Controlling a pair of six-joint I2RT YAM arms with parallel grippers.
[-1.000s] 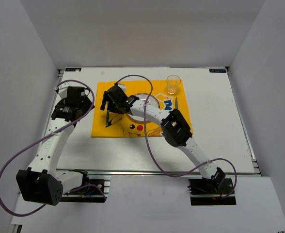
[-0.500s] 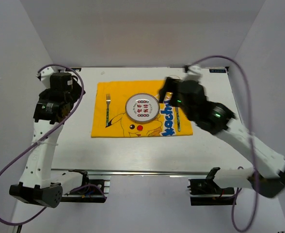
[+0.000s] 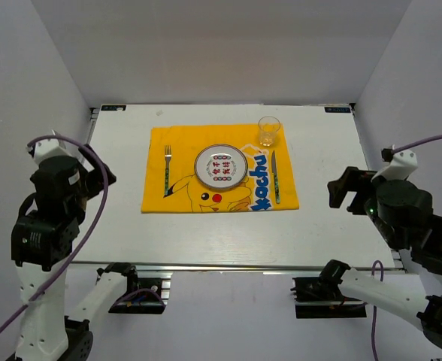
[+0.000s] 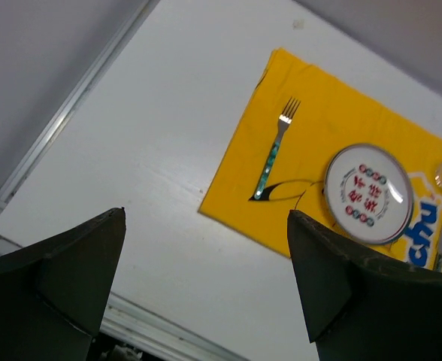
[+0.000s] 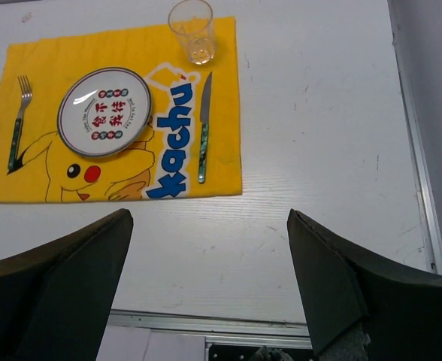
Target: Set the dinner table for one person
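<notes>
Top external view: the dinner table [image 3: 334, 226] fills the work area ahead of both arm bases. A yellow cloth [image 3: 157, 199] lies flat on it, slightly left of centre and toward the far edge.

On the cloth:
- The plate [image 3: 221, 167] sits in the middle.
- The fork [image 3: 167, 169] lies to its left, tines toward the far edge.
- The knife [image 3: 275, 177] lies to its right.
- The glass [image 3: 269, 131] stands upright just beyond the knife tip.

The long axes of the fork and the knife both run near-to-far, parallel to the short edges of the cloth.

The left gripper [image 4: 206, 214] hangs above the table's left margin with its fingers spread wide and nothing between them. From it, the fork lies forward and to the right. The right gripper [image 5: 210, 214] hangs above the right margin, fingers likewise spread and empty. From it, the knife and glass lie forward and to the left. Both grippers are well apart from every item.

Judgement: the place setting appears complete. If a correction is needed, the left arm is nearer the fork, and the right arm is nearer the knife and glass. The jaws would need to close across each utensil's handle, at right angles to its near-to-far axis.
</notes>
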